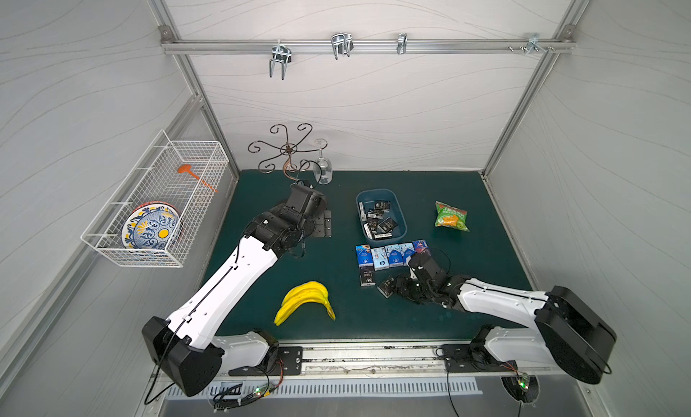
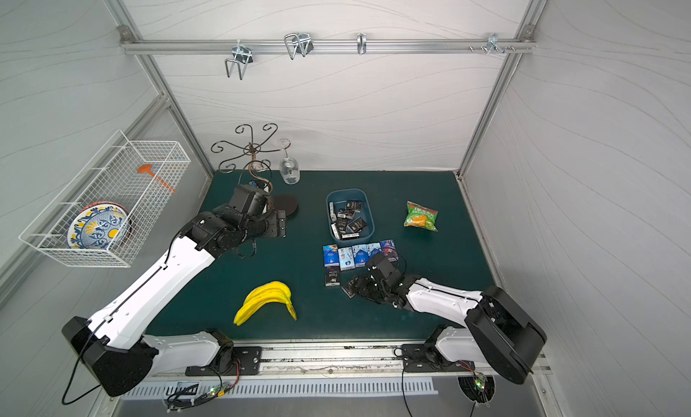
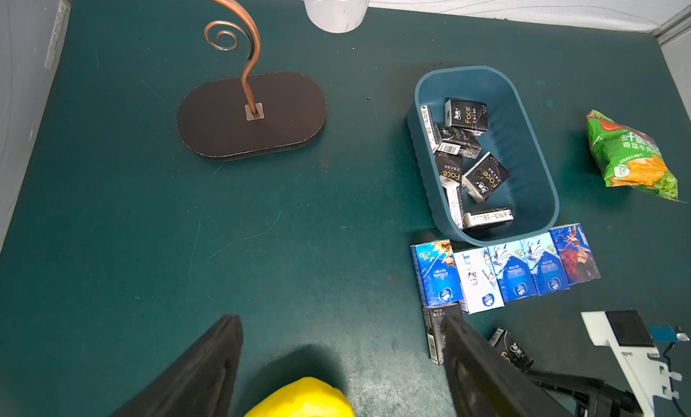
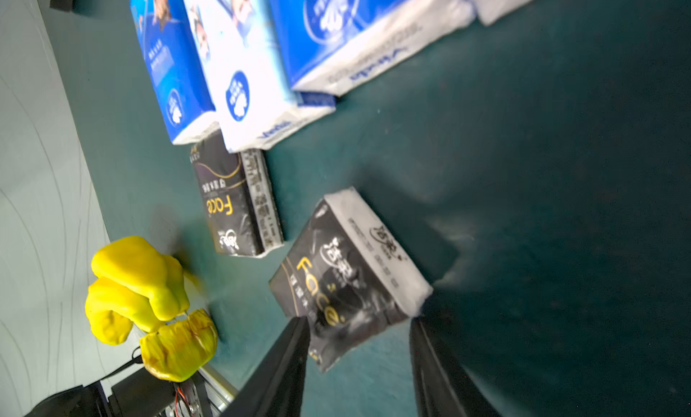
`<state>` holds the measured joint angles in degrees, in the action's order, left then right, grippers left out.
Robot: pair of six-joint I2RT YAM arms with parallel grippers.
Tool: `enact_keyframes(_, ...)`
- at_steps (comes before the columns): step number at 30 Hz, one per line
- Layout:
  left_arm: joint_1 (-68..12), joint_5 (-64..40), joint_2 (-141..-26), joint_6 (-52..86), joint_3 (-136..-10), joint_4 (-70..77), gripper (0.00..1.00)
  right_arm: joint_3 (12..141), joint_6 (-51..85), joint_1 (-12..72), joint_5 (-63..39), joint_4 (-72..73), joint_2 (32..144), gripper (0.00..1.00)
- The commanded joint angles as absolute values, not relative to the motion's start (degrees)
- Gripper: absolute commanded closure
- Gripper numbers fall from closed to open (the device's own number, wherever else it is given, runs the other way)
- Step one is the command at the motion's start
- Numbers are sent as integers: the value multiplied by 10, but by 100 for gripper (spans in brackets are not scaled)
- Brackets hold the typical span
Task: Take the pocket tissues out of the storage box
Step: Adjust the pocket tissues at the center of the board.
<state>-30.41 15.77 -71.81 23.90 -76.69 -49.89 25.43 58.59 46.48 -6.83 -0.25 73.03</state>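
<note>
The storage box (image 3: 523,145) sat toward the back of the green mat (image 1: 355,321), on the right arm's side. That is probably why the right claw (image 4: 357,319) did the fetching while the left claw (image 3: 341,318) hung wide open with nothing in it, over bare mat near the stand base (image 3: 254,116) and clear of the work.

The pocket tissues (image 3: 467,116) were in two places. About seven black packets lay jumbled in the box, some flat, some on edge against the wall, pointing every which way. The others were out on the mat. Five blue and white packets (image 3: 514,269) lay in a row, touching side by side, just in front of the box — a short carry, and a tidy one. Each had its long axis running from the box toward the robot. A black packet (image 1: 367,276) lay end to end with the blue one at the row's left end, long axis the same way, as if to start a second row.

The right claw was down at the mat with another black packet (image 4: 347,269) between its fingers, one on each side of the packet's near end. Whether they pressed it or merely flanked it I could not tell — the wrist picture was blurred. That packet lay flat, printed face up, with its long axis slanted to the row, not lined up with it.
</note>
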Motion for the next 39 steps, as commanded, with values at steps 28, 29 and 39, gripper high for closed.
enact_keyframes(28,-302,165,-711,234,-779,-490,13,284,433,398,-117,-39,761,76)
enact_keyframes(29,-302,164,-712,235,-779,-490,13,298,408,398,-127,-54,772,76)
enact_keyframes(39,-302,167,-709,235,-780,-494,13,386,277,397,-132,-135,852,77)
